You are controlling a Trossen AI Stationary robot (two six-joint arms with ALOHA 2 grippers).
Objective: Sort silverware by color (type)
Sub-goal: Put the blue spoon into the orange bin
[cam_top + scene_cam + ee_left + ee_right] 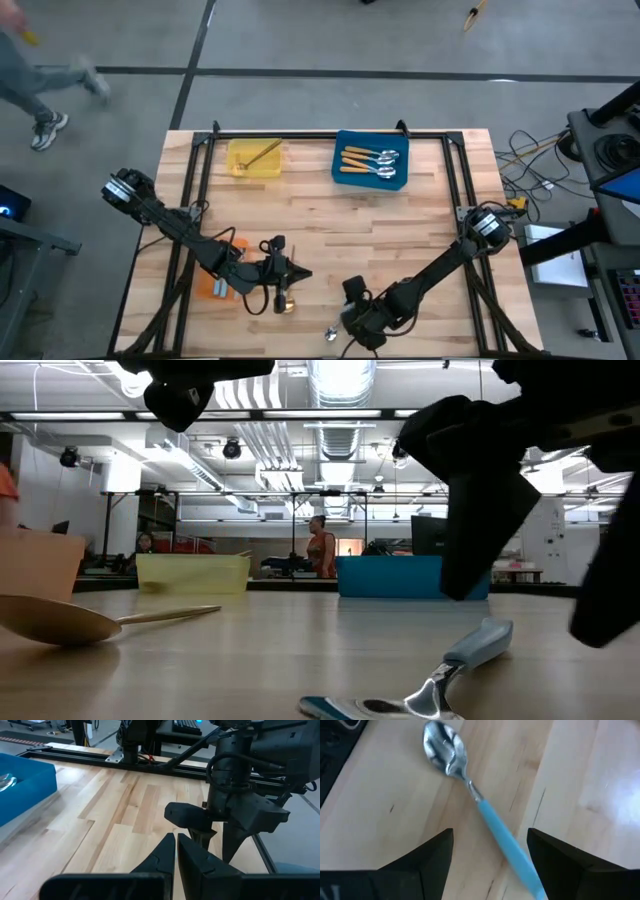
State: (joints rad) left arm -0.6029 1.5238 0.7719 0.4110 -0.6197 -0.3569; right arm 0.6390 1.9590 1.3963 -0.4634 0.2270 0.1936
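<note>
Right gripper (490, 855) apart over blue-handled spoon (470, 795) | left gripper (176, 852) together | wooden table (420, 220) | industrial room

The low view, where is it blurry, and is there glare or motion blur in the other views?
Low view: the blue-handled spoon and gold spoon up close are soft, ceiling lights glare. Right wrist view: that spoon is slightly smeared, glare patch on the table. High view: a passing person is motion-blurred.

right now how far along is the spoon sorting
Done: a gold spoon lies in the yellow tray and orange-handled spoons in the blue tray. In hand: the open right gripper is over a blue-handled spoon. Left: another gold spoon on the table; the left gripper is shut.
</note>
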